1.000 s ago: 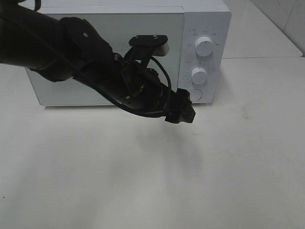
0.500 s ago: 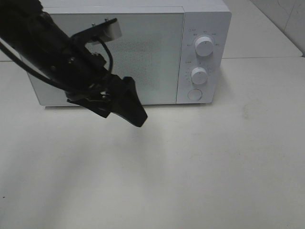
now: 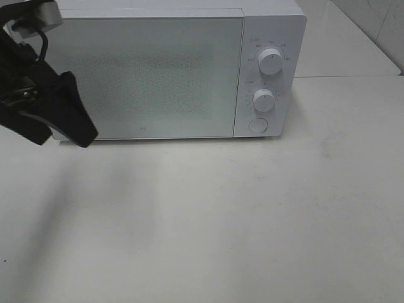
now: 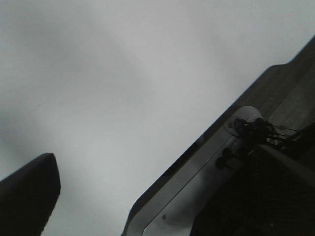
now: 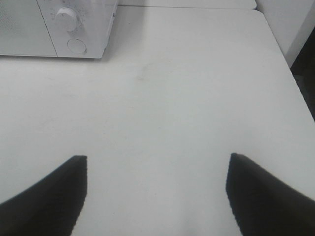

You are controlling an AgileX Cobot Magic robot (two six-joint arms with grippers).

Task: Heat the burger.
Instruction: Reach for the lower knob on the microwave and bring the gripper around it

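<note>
Left tool [image 3: 62, 136]: fingers apart, nothing held, at 9 o'clock, before the white microwave [image 3: 151, 76], whose door is shut. Right tool [image 5: 155, 196]: fingers apart, nothing held, above the table [image 5: 187, 98]. Burger: position cannot be told.

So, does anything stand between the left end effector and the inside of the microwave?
Yes: the microwave door is shut across the front. The left end effector hangs open beside its left edge. No burger shows in any view.
</note>
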